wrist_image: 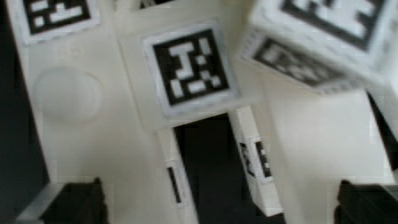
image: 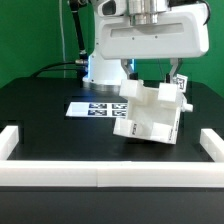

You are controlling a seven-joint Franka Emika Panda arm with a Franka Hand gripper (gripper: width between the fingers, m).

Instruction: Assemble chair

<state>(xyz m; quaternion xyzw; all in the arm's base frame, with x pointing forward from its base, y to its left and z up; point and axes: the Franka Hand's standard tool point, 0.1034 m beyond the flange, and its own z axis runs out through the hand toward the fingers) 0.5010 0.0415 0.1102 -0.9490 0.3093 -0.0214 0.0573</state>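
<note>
The chair [image: 150,115] is a partly built cluster of chunky white pieces with black-and-white tags, standing tilted on the black table [image: 40,110] at the centre. My gripper [image: 150,76] hangs just above its top, with the jaws spread wide. In the wrist view, two long white chair pieces [wrist_image: 134,120] with several tags [wrist_image: 189,66] fill the picture, very close and blurred. My gripper [wrist_image: 217,206] is open, its dark fingertips [wrist_image: 71,203] flanking the pieces. I cannot tell whether the fingertips touch them.
The marker board [image: 92,108] lies flat on the table to the exterior view's left of the chair. A white rail [image: 100,176] borders the table's front, with raised ends at both sides. The robot's base [image: 100,68] stands behind.
</note>
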